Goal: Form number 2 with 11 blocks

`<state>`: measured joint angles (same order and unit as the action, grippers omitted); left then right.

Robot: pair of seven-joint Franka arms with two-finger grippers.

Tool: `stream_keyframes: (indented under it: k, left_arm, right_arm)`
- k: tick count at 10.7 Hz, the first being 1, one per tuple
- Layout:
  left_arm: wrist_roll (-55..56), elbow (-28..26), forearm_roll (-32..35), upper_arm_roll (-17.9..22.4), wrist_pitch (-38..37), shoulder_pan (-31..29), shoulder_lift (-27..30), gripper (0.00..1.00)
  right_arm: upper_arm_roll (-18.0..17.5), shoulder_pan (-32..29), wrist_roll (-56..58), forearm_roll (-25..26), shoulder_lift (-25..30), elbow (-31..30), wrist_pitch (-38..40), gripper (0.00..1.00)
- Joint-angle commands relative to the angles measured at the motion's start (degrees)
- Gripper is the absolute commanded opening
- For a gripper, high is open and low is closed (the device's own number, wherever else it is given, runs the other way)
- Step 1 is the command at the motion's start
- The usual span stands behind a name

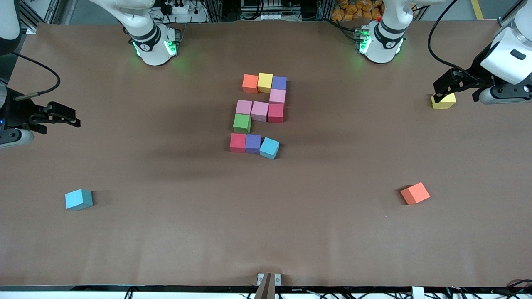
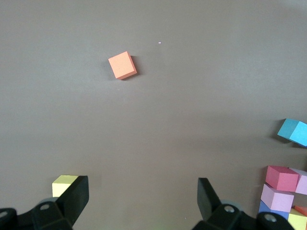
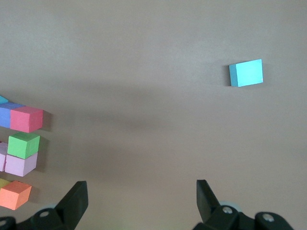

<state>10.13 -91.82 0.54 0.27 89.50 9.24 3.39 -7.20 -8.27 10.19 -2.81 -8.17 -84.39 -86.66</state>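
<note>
The number 2 lies in the middle of the table, built of several blocks. Its top row runs orange, yellow, purple. Its bottom row ends in a slightly turned light blue block. My left gripper hangs open at the left arm's end of the table, high above a loose yellow block. In the left wrist view that yellow block sits outside one finger, and the left gripper holds nothing. My right gripper waits open and empty at the right arm's end.
A loose orange block lies nearer to the front camera toward the left arm's end. A loose light blue block lies toward the right arm's end. Brown table surface surrounds them.
</note>
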Motion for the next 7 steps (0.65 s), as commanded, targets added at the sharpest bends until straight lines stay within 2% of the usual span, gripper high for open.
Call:
stream_keyframes:
  k: [1,4,7]
  left_arm:
    - [0.1,0.6,-2.3,0.3,-0.6,0.2,-1.0,1.0]
    - [-0.5,0.6,-3.1,0.3,-0.1,0.2,-2.1,1.0]
    - [-0.4,0.6,-2.5,0.3,0.1,0.3,-2.7,1.0]
  right_arm:
    - [-1.2,-0.6,-1.0,0.9,0.7,-0.1,1.0,1.0]
    - [-1.1,0.4,-4.7,1.1,2.9,-1.8,1.8,1.0]
    - [-1.0,1.0,-5.8,1.4,7.2,-7.8,-1.0,1.0]
